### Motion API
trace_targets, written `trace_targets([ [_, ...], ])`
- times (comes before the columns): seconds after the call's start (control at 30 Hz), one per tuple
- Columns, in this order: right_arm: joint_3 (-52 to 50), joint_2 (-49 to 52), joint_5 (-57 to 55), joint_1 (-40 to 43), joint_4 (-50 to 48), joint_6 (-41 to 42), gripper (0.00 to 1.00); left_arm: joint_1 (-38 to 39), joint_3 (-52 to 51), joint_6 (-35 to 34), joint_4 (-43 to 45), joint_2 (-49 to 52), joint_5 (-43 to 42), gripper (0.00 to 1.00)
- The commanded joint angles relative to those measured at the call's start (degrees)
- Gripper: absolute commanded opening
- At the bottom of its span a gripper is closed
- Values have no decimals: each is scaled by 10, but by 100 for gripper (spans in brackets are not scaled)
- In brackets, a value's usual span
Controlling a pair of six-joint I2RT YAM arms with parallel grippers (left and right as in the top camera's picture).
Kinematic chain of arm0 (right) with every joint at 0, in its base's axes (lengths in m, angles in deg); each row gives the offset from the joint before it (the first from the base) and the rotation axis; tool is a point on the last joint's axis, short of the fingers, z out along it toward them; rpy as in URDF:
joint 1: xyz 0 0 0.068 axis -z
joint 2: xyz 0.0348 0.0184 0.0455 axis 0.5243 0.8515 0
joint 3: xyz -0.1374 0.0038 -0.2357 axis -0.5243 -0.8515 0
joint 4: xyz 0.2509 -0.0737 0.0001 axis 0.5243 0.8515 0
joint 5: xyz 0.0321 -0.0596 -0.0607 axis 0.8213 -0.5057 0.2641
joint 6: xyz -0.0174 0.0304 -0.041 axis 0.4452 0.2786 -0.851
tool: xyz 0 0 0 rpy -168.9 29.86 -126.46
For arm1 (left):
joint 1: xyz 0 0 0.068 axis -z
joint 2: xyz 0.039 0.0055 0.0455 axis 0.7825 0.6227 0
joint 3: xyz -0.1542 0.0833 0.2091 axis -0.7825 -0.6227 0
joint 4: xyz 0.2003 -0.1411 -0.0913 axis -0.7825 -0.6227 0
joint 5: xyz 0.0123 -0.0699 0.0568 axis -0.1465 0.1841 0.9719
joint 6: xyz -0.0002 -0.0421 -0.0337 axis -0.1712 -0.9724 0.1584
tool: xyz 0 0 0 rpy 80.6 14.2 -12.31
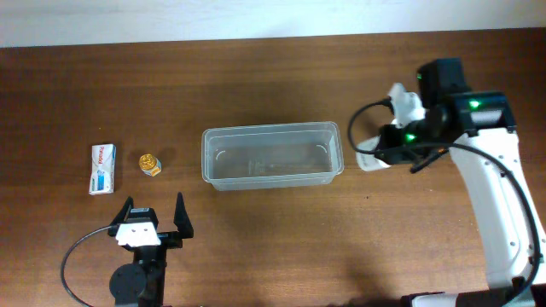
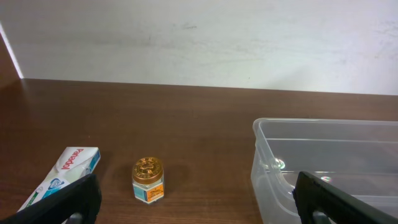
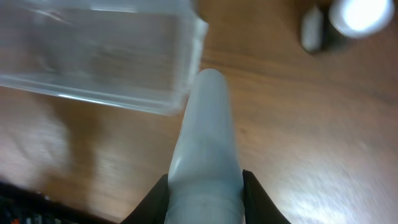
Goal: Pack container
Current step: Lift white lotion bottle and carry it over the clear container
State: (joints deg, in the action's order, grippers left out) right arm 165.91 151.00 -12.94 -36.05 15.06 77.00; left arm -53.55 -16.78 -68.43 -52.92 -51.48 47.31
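Note:
The clear plastic container (image 1: 271, 130) stands in the middle of the table; it also shows in the left wrist view (image 2: 267, 162) and the right wrist view (image 3: 93, 56). It looks empty. My right gripper (image 1: 375, 158) is shut on a white bottle (image 3: 208, 124), held just off the container's right end, with its tip pointing at the container's corner. My left gripper (image 1: 153, 209) is open and empty, near the front left, in front of a small gold-lidded jar (image 2: 148, 179) and a white and blue box (image 2: 65, 171).
The jar (image 1: 151, 164) and box (image 1: 103, 168) lie left of the container. A blurred white object (image 3: 348, 18) sits on the table beyond the right gripper. A pale wall runs along the far table edge.

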Motion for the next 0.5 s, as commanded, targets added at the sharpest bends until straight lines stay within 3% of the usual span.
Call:
trace_targets([
  [0.0,28,-16,22,-44,-25,30,24,-3,-1,7,-4,-5,2,99],
  [0.17,28,-8,-12,-107,-81,76,24,-3,-1,7,-4,-5,2,99],
  [0.47,28,43,-172,-199,-110,167,24,-3,-1,7,-4,-5,2,99],
])
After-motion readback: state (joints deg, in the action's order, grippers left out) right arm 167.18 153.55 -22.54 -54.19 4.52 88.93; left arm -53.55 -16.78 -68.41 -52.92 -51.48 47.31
